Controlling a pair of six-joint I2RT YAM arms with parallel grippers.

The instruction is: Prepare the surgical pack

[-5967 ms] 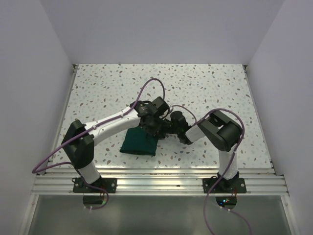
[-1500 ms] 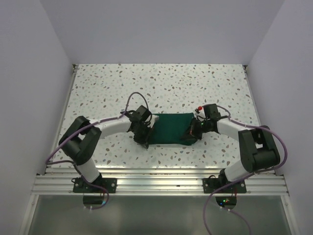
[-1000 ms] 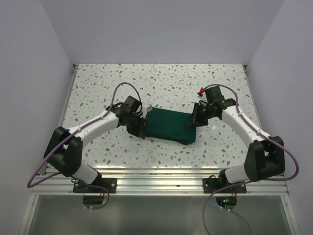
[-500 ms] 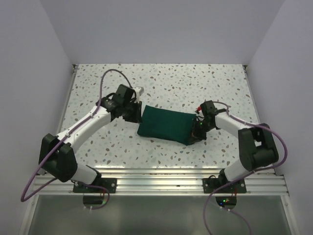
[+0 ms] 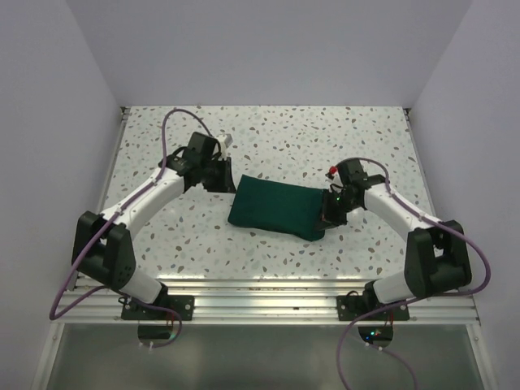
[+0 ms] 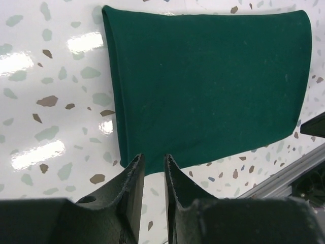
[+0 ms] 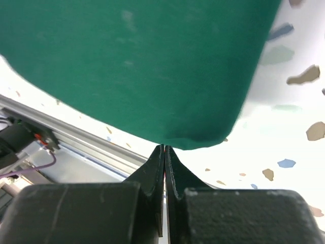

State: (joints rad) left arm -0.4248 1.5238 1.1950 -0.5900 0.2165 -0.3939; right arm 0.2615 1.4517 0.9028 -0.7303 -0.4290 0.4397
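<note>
Pack (image 5: 275, 209) lies lengthwise between tools. Left tool (image 6: 151, 158) slightly open, empty, just off left end. Right tool (image 7: 163, 148) closed, tips at right corner.

Quick tally from my screen: I count one pack (image 5: 276, 210), just a single folded bundle. Two arms: left arm (image 5: 146, 199) and right arm (image 5: 398, 210). Two grippers: left gripper (image 6: 151, 160) and right gripper (image 7: 163, 148), with two fingers (image 6: 133, 178) apiece, so four. Two base plates, left plate (image 5: 158, 307) and right plate (image 5: 372, 307). One table (image 5: 284, 134).
</note>
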